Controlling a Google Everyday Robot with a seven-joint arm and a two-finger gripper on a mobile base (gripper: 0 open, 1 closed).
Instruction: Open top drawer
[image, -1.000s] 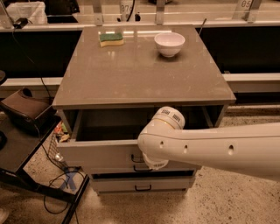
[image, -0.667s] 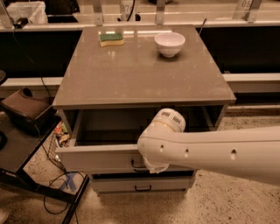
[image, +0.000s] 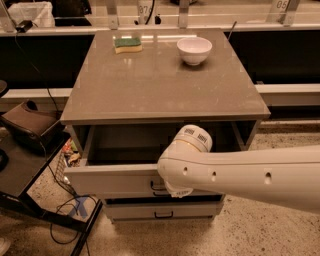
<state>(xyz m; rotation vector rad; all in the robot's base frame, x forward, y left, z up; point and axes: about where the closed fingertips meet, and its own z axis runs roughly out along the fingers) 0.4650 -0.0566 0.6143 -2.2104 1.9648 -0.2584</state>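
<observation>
The top drawer (image: 110, 181) of the grey cabinet is pulled partly out, and its plain grey interior (image: 130, 145) shows behind the light grey front. My white arm (image: 240, 172) reaches in from the right across the drawer front. My gripper (image: 161, 188) is at the middle of the drawer front, where the small black handle sits, mostly hidden behind the arm's wrist (image: 182, 160). Only a sliver of the handle shows.
A narrower drawer (image: 164, 211) with a black handle sits shut below. On the cabinet top (image: 160, 85) are a white bowl (image: 194, 50) and a green-yellow sponge (image: 128, 44). A dark stand (image: 30, 175) and cables (image: 65, 220) lie on the floor at left.
The top drawer has hardly moved, and my arm has stayed with it.
</observation>
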